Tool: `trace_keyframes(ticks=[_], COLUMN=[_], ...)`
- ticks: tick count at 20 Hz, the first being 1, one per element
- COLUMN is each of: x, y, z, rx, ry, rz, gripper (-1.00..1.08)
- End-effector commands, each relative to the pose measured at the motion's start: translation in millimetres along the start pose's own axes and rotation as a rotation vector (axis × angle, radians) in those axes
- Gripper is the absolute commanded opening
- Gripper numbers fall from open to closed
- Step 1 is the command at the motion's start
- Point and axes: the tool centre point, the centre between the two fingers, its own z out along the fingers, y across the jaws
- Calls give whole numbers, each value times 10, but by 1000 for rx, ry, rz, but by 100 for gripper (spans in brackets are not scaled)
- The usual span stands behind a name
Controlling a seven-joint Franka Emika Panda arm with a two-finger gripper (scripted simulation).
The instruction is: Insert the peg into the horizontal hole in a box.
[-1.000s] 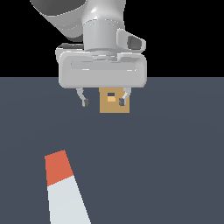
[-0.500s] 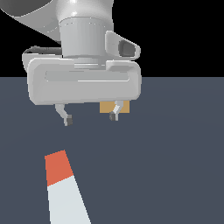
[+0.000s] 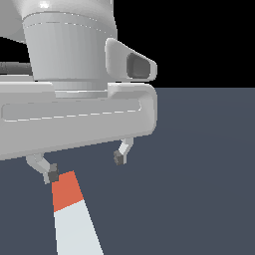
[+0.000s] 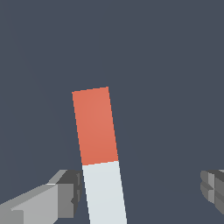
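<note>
- We see the hand (image 3: 85, 165) hanging low over the dark bench (image 3: 199, 174), its fingers spread wide and gripping nothing.
- In the exterior view the grey-white hand body fills much of the upper part of the picture, and two short fingers reach down from it.
- One fingertip (image 3: 52, 173) sits right at the red-orange end of the peg (image 3: 72, 214); from this angle we cannot tell whether it touches.
- The other fingertip (image 3: 119, 157) hangs well clear of the peg, toward the exterior view's right.
- The peg lies flat on the bench, its red-orange end pointing away from the camera and the white rest running out of the picture at the bottom edge.
- It lies at a slight slant, not square to the picture.
- On the wrist view we get the peg (image 4: 99, 157) between the two fingers, much nearer one than the other.
- The closer finger (image 4: 65, 192) stands just beside the white part, close to where red-orange meets white, with a thin strip of bench showing between them.
- The far finger (image 4: 213, 186) is well apart from the peg, at the edge of the picture.
- The box and its hole show in neither view; in the exterior view the hand body fills most of the upper left.
</note>
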Motion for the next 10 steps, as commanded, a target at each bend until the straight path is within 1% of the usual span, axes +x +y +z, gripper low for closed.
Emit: trace_keyframes(ticks=[1, 10], x=[-131, -473], y=[-78, -234], z=[52, 182], rx=[-2, -5], ry=[1, 3], rz=[-34, -114], gripper=[100, 100])
